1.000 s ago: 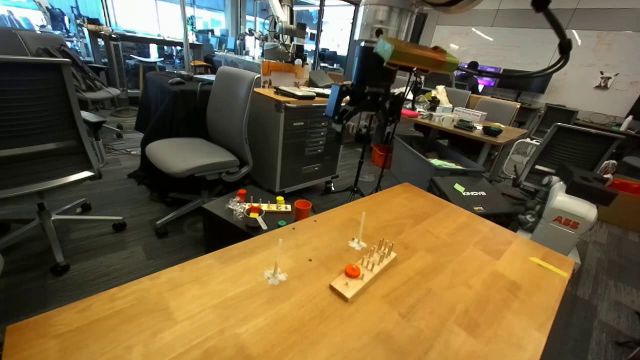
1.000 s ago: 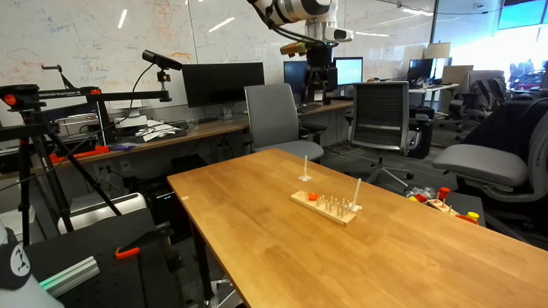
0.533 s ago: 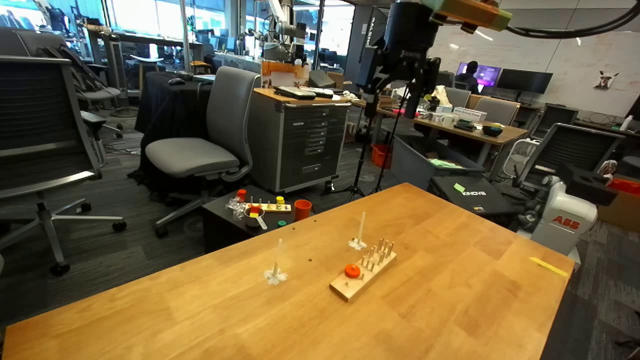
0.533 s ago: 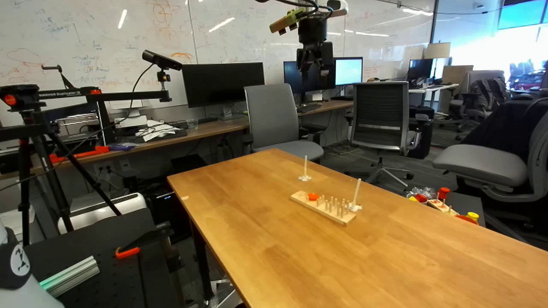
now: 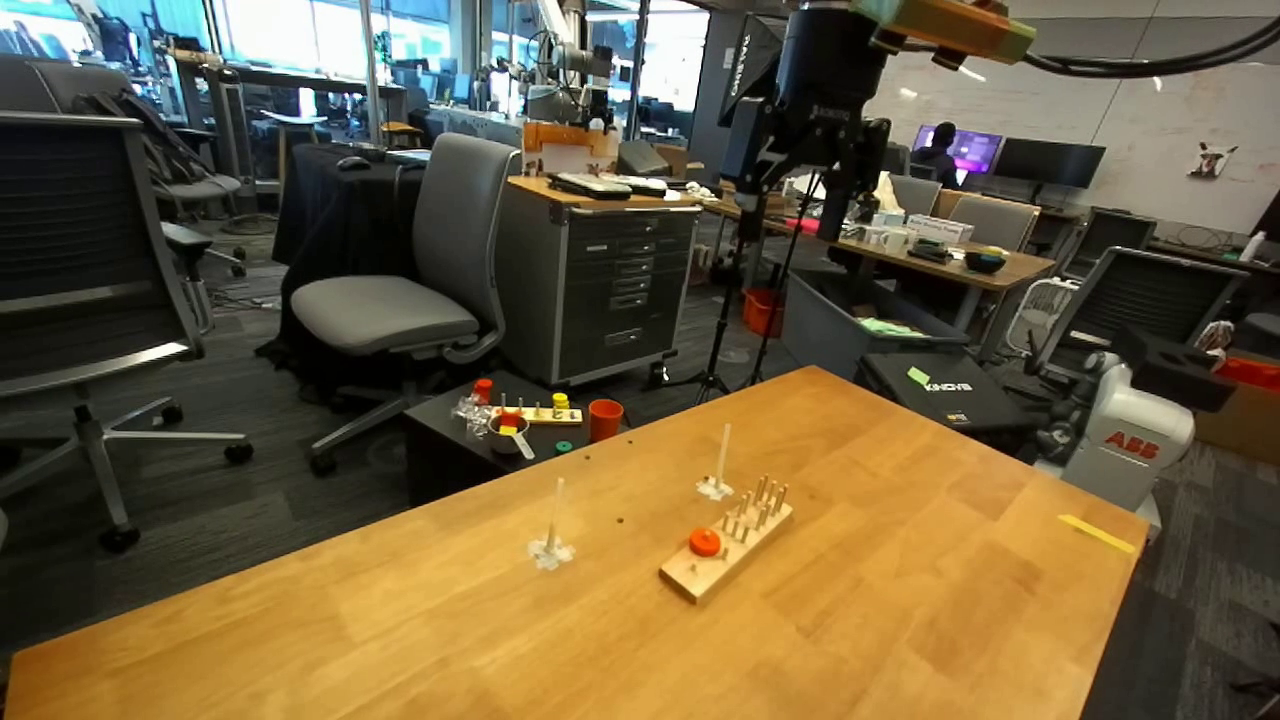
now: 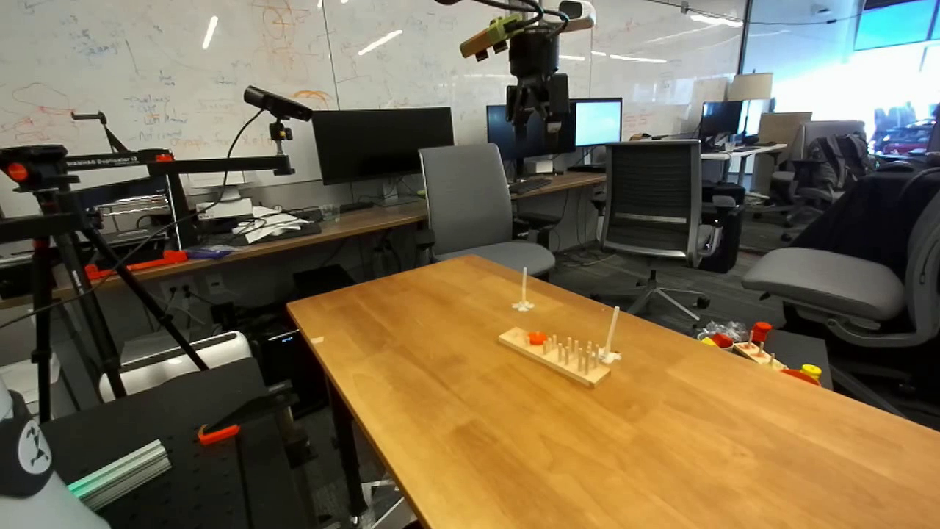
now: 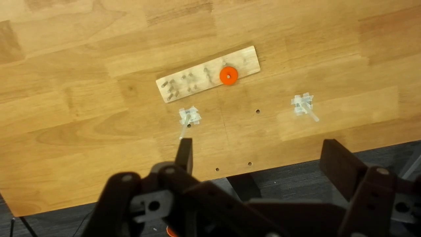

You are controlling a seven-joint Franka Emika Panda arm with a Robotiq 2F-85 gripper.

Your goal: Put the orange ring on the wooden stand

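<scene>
The orange ring (image 7: 233,79) lies on the wooden stand (image 7: 249,64), a flat light-wood base with rows of thin upright pegs. A peg tip shows in the ring's centre hole in the wrist view, so the ring sits around a peg. In both exterior views, the ring (image 5: 705,543) (image 6: 537,338) rests near one end of the stand (image 5: 690,583) (image 6: 514,336). My gripper (image 7: 258,142) is open and empty, its fingers wide apart. It hangs high above the table and apart from the stand; it also shows in both exterior views (image 5: 790,225) (image 6: 536,126).
Two lone thin pale rods (image 7: 186,123) (image 7: 307,110) stand taped to the wooden table (image 7: 98,108) beside the stand. The table's edge runs below them in the wrist view. A low black table (image 5: 450,460) holds an orange cup (image 5: 605,420) and another pegged board (image 5: 545,415).
My gripper has moved up and turned somewhat, and hardly moved in the last half second. The orange ring and the wooden stand have not moved.
</scene>
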